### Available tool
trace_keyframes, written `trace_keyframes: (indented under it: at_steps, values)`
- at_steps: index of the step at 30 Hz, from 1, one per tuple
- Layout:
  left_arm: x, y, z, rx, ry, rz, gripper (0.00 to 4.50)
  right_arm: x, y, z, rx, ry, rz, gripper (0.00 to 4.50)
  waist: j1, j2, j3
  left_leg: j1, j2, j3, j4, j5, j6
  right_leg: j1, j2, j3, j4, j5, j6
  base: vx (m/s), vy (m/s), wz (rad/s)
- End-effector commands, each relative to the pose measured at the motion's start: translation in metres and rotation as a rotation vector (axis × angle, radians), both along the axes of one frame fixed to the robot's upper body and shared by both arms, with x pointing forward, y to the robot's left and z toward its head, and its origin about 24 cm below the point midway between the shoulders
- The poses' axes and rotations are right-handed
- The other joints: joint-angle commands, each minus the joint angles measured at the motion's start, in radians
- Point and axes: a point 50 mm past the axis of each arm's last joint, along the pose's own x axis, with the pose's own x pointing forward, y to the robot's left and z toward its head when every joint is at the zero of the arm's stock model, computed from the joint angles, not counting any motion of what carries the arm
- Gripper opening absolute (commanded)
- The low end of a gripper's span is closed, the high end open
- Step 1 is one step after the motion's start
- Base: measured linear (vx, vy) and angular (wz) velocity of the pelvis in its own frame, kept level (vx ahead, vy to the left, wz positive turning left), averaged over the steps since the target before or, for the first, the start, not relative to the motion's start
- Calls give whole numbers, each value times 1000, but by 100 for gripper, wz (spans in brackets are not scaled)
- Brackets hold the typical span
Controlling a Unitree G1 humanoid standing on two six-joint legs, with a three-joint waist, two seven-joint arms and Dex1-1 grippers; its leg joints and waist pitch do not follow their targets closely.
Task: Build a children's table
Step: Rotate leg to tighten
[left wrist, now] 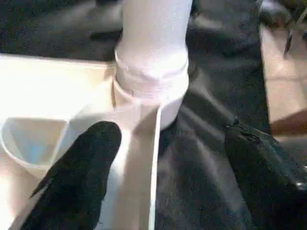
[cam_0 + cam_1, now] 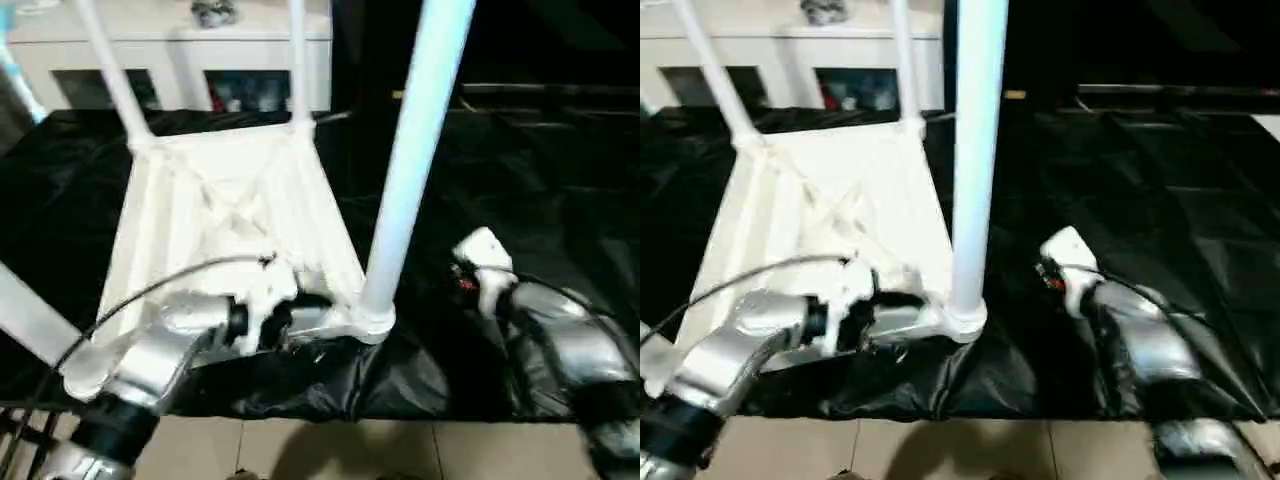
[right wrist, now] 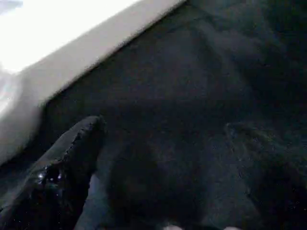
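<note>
- The tabletop [image 2: 230, 215] lies upside down on the black sheet [image 2: 520, 200], ribbed underside up, with the white cabinet [image 2: 180, 60] behind it.
- Legs stand up from its corner sockets: two at the far corners [image 2: 112, 75] and a near leg [image 2: 415, 160] rising at the near right corner.
- The left gripper [image 1: 163, 158] sits at that near right corner, fingers [image 1: 81, 177] spread wide, one over the tabletop's rim, the other over the sheet, gripping nothing.
- The right gripper [image 3: 168, 163] hovers above the sheet just right of the tabletop, fingers parted and empty.
</note>
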Motion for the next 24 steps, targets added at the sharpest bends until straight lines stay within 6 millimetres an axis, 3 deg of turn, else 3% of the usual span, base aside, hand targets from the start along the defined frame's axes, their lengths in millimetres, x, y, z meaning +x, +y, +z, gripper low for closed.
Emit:
trace_keyframes:
  at_steps: [1, 9, 13, 24]
  values:
    - [4, 3, -1, 58, -16, 28, 363, -7, 2, 13, 8, 8, 100, 450, 2, -2, -55, 5, 14, -1, -77, -277, 39, 52, -43, 34, -83, -284, -189, 0, 0, 0]
    - [7, 10, -3, 102, -43, 50, 306, -36, 4, 32, 39, 100, 273, 450, 5, -5, -56, 4, 14, -2, -75, -259, 55, 50, -44, 34, -87, -297, -183, 0, 0, 0]
    - [7, 12, -5, 109, -38, 50, 278, -40, 5, 33, 41, 121, 284, 450, 6, -3, -54, 4, 15, -3, -77, -273, 46, 47, -46, 34, -90, -334, -177, 0, 0, 0]
    - [3, 16, -10, 127, 44, 35, 189, -43, 12, 35, 52, 151, 300, 450, 7, -4, -55, 2, 14, -4, -77, -256, 40, 47, -47, 34, -87, -318, -180, 0, 0, 0]
